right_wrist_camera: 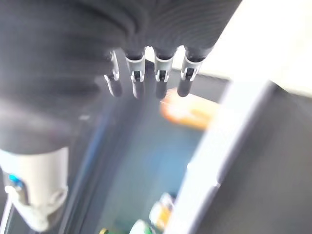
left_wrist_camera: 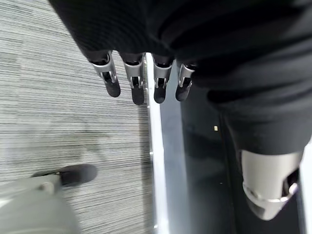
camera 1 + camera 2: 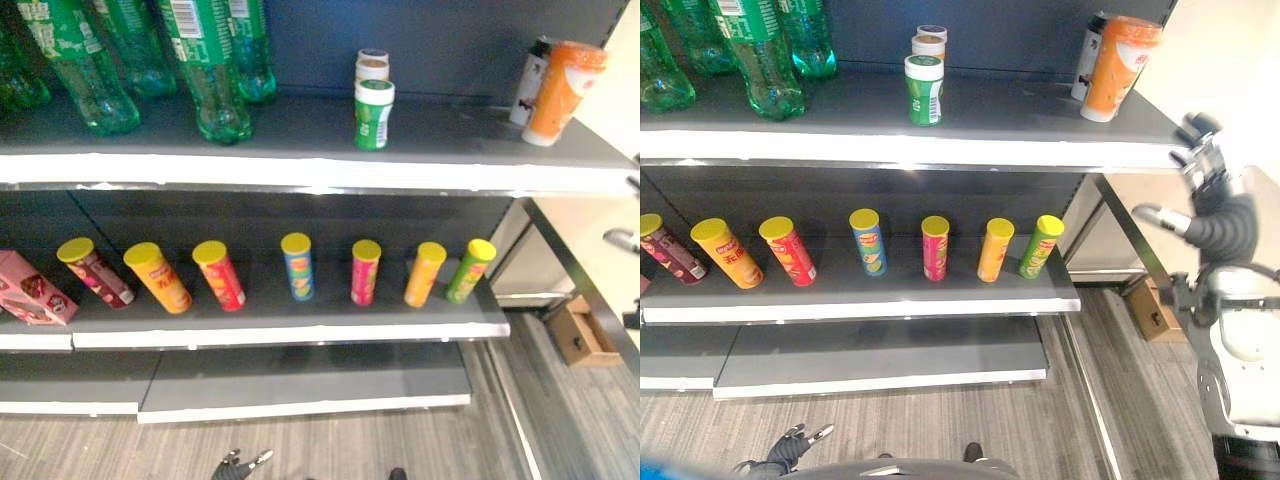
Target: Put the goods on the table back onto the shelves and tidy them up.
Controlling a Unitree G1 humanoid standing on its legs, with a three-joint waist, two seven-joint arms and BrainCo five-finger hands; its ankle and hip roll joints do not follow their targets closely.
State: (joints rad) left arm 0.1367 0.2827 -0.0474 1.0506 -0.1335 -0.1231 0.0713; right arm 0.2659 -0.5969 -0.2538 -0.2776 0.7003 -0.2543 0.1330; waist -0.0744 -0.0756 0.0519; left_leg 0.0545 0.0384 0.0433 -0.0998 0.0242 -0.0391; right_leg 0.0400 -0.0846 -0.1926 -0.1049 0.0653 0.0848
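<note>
Between picks: left hand [image 2: 141, 83] low near bottom shelf [image 3: 300, 395], right hand [image 3: 1205, 190] by orange cup [image 3: 1118, 68], both w/ fingers relaxed, empty. Next: fetch another item.

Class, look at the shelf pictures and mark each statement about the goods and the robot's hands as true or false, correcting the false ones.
1. The yellow-lidded tubes stand on the middle shelf. True.
2. The green bottles are on the lowest shelf. False: they stand on the top shelf.
3. The left hand holds a tube. False: its fingers hang straight, holding nothing.
4. The orange cup stands at the top shelf's right end. True.
5. The right hand holds nothing. True.
</note>
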